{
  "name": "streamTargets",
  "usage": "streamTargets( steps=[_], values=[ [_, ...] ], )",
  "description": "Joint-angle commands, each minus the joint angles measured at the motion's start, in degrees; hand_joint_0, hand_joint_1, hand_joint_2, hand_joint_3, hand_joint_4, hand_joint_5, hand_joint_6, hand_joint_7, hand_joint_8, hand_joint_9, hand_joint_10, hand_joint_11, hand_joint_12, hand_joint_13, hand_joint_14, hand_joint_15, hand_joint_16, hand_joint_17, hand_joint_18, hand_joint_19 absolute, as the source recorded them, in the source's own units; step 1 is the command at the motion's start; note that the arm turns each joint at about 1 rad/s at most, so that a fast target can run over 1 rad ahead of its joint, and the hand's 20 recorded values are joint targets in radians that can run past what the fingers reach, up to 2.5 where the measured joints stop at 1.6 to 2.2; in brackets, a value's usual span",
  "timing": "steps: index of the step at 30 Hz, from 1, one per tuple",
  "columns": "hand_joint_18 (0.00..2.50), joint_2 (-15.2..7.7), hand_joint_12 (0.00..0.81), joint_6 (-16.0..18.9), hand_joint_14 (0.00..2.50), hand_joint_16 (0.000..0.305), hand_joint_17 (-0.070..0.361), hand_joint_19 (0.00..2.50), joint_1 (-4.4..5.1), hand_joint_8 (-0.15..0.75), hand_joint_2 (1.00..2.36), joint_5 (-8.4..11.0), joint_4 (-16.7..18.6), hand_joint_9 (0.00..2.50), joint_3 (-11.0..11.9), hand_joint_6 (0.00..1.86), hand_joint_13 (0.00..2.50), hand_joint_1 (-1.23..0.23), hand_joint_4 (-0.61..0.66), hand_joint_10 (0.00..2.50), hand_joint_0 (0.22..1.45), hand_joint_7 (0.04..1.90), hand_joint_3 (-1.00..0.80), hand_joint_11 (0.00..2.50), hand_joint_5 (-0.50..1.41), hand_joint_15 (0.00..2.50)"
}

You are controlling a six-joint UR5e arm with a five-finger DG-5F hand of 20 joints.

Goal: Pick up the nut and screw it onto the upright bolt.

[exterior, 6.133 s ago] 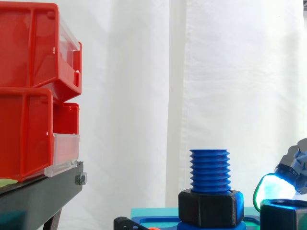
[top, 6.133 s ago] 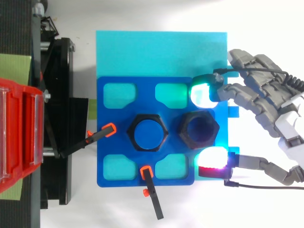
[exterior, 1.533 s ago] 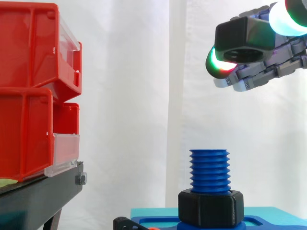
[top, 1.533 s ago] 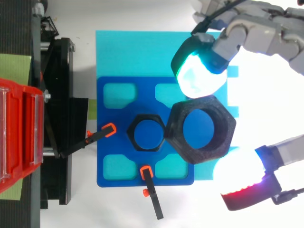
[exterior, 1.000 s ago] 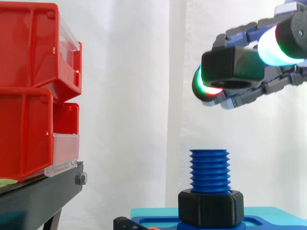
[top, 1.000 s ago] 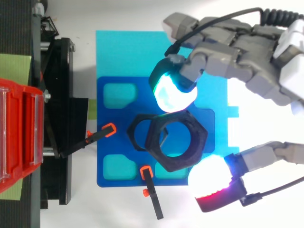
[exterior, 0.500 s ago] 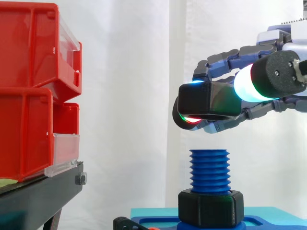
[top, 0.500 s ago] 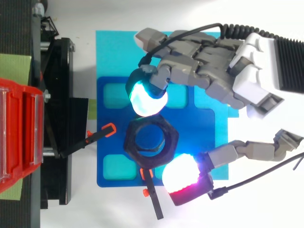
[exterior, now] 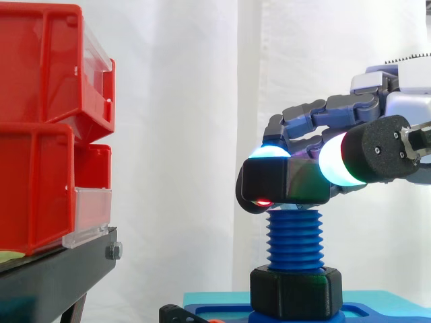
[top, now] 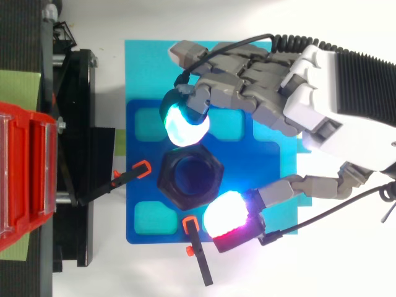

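Observation:
A black hexagonal nut (exterior: pixel 286 185) (top: pixel 189 177) is held just above the top of the upright blue threaded bolt (exterior: pixel 294 241). My hand (exterior: pixel 377 145) (top: pixel 297 93) comes in from the right, pinching the nut between a cyan-glowing fingertip (top: pixel 184 124) and the thumb's white-and-red pad (top: pixel 224 218). A second black nut (exterior: pixel 294 291) sits at the foot of the bolt on the blue base plate (top: pixel 143 179). The bolt's top is just below the held nut.
Stacked red bins (exterior: pixel 47 128) stand on a black stand (exterior: pixel 54 272) at the left. Two black clamps with orange tips (top: pixel 133 173) (top: pixel 197 247) hold the blue plate, which lies on a cyan sheet (top: pixel 210 68).
The hand lifted the nut off the plate beside the bolt, carried it left and lowered it to just above the bolt's top.

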Motion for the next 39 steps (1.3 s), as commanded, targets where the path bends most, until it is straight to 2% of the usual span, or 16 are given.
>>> streamTargets(
  steps=[1, 17, 23, 39],
  values=[
    [0.42, -0.03, 0.357, 0.00, 0.00, 0.052, 0.117, 0.07, -0.14, 0.274, 1.00, -0.08, -0.30, 0.28, 0.00, 0.50, 0.41, -0.75, 0.22, 0.00, 0.50, 1.26, -0.50, 0.00, -0.20, 0.00],
    [0.41, -0.03, 0.356, -0.09, 0.00, 0.052, 0.116, 0.07, -0.23, 0.275, 1.00, -0.08, -1.09, 0.28, 0.00, 0.50, 0.42, -0.75, 0.22, 0.00, 0.50, 1.25, -0.50, 0.00, -0.20, 0.00],
    [0.41, -0.03, 0.356, -0.17, 0.00, 0.052, 0.116, 0.07, 0.13, 0.275, 1.00, -0.25, -0.92, 0.28, 0.00, 0.50, 0.42, -0.75, 0.22, 0.00, 0.50, 1.26, -0.50, 0.00, -0.20, 0.00],
    [0.41, -0.03, 0.353, 0.00, 0.00, 0.051, 0.116, 0.07, 0.13, 0.275, 1.00, -0.16, -1.09, 0.28, 0.00, 0.50, 0.42, -0.75, 0.22, 0.00, 0.51, 1.25, -0.50, 0.00, -0.20, 0.00]
  ],
)
